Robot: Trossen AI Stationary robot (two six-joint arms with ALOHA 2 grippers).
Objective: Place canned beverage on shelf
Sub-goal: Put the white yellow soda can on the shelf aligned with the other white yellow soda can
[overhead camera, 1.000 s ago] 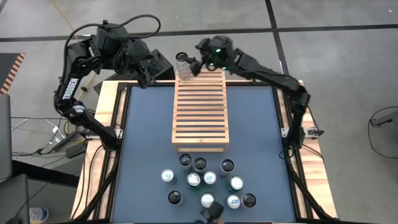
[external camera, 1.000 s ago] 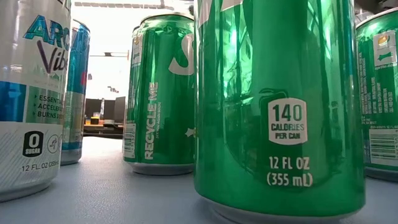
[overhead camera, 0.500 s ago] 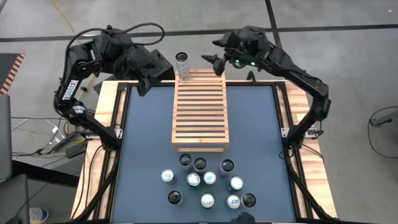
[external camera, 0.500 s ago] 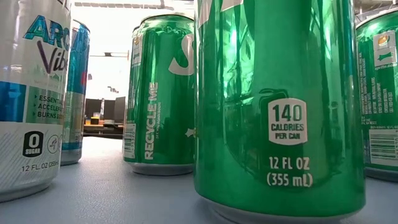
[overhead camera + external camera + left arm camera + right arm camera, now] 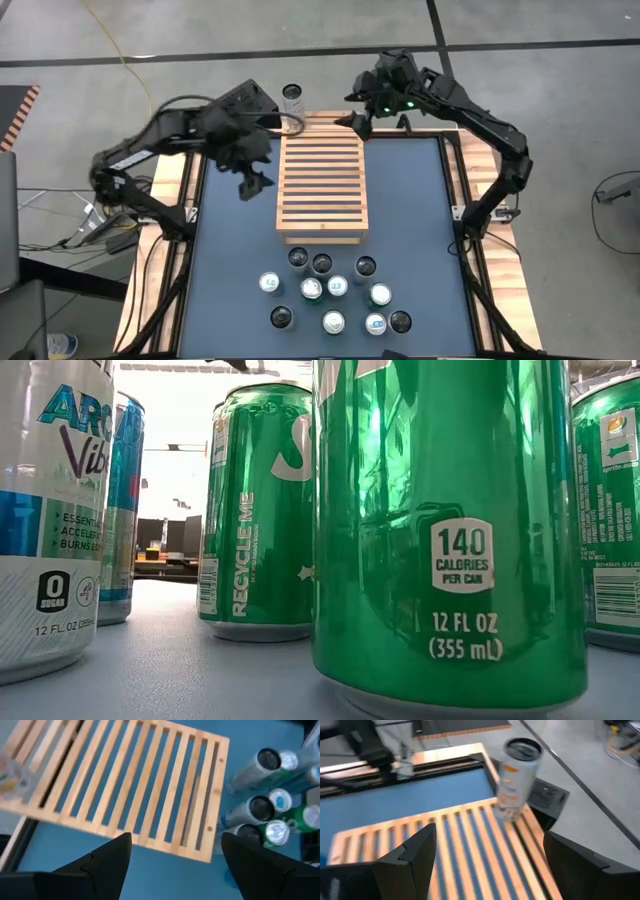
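Near edge first: cluster of cans (image 5: 330,292) standing upright on the blue table (image 5: 230,250), lower centre of the high view, just below the shelf's near end; none on the slats from this group. In the low view they fill the frame, green can (image 5: 447,530) closest. Shelf (image 5: 322,185) runs lengthwise up the middle of the frame, slats crosswise, empty except one can (image 5: 292,102) upright at its top left corner, standing free. Left gripper (image 5: 250,180) hangs over the table just left of the shelf, mid-frame, fingers spread wide, nothing in them; its wrist view looks down past the shelf toward the can cluster. Right gripper (image 5: 357,122) sits at the shelf's top right corner, also wide and empty. Next pick, I'd judge: cluster lies toward the frame's bottom from both grippers, can axes vertical, so a side approach; left gripper is clearly nearer.
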